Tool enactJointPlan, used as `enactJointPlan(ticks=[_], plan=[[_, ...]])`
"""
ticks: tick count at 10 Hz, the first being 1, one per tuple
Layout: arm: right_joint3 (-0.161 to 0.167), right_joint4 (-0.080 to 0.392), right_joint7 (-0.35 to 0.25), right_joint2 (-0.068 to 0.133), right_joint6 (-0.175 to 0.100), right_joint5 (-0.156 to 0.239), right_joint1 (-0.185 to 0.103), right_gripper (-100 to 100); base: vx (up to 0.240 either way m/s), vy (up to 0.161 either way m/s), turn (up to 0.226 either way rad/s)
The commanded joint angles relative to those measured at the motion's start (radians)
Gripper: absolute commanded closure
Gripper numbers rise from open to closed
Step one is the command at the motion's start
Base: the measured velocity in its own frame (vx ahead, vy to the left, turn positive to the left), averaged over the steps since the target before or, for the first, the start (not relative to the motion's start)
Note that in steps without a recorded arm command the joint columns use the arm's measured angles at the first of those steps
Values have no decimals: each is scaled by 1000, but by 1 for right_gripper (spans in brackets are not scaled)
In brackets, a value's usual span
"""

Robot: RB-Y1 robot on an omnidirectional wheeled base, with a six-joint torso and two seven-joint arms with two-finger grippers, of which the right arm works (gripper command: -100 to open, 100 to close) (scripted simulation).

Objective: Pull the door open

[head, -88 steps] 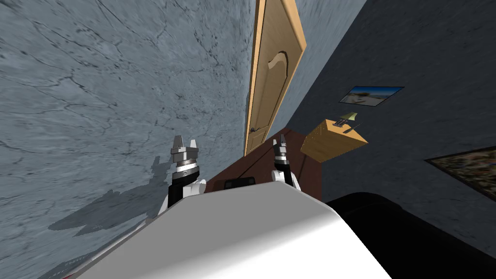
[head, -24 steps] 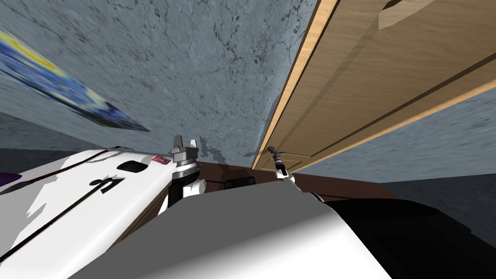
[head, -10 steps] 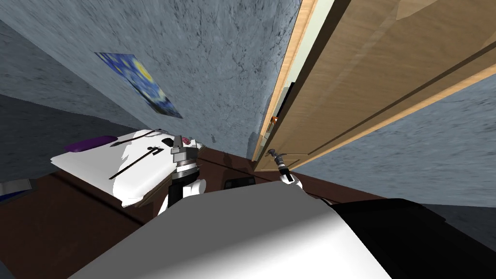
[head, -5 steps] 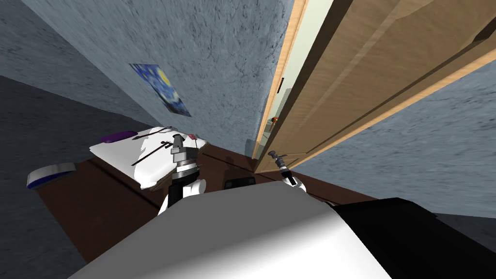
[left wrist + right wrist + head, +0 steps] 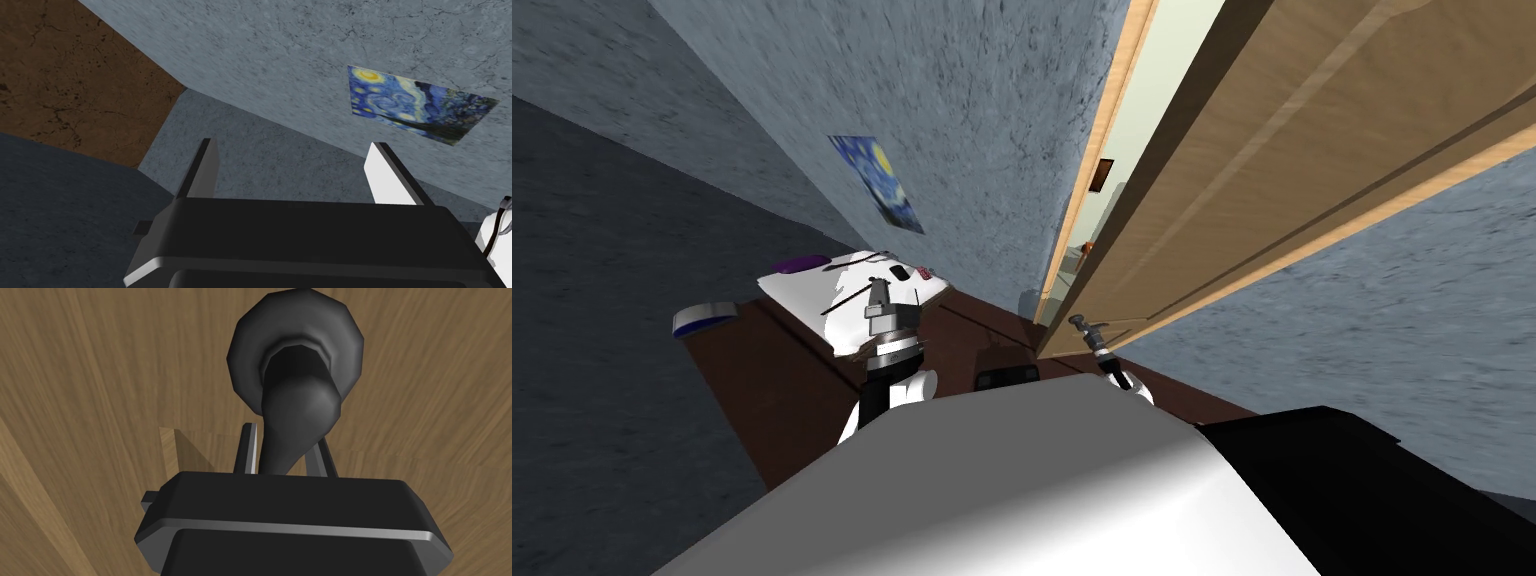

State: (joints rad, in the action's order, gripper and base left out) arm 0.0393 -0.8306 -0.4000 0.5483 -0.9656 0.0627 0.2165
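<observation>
The light wooden door stands ajar, with a pale gap between it and its wooden frame. My right gripper is shut on the door's dark lever handle; its two fingers press the lever's sides just below the round rosette. Wood panelling lies behind the handle in the right wrist view. My left gripper is raised at my left, away from the door, open with nothing between its fingers.
A grey-blue wall with a blue and yellow painting runs left of the door frame. A white bed with a purple item stands on the dark brown floor close to my left arm.
The door has swung further open and the gap at its frame has widened. My view has turned, so the painting and the bed have slid towards the door. My right gripper stays on the handle.
</observation>
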Motion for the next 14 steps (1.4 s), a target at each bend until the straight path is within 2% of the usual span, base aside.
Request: enactJointPlan(ticks=[1,4,5,6,14], plan=[[3,13,-8,11,-29,-1,9,100,-192,-58,113],[11,28,-26,32,-82,-2,34,100,-181,-54,146],[10,18,-21,26,-63,-2,32,100,-108,-36,42],[14,27,-27,31,-85,-4,40,100,-141,-72,181],[27,83,-52,60,-191,-11,67,100,-216,-80,171]])
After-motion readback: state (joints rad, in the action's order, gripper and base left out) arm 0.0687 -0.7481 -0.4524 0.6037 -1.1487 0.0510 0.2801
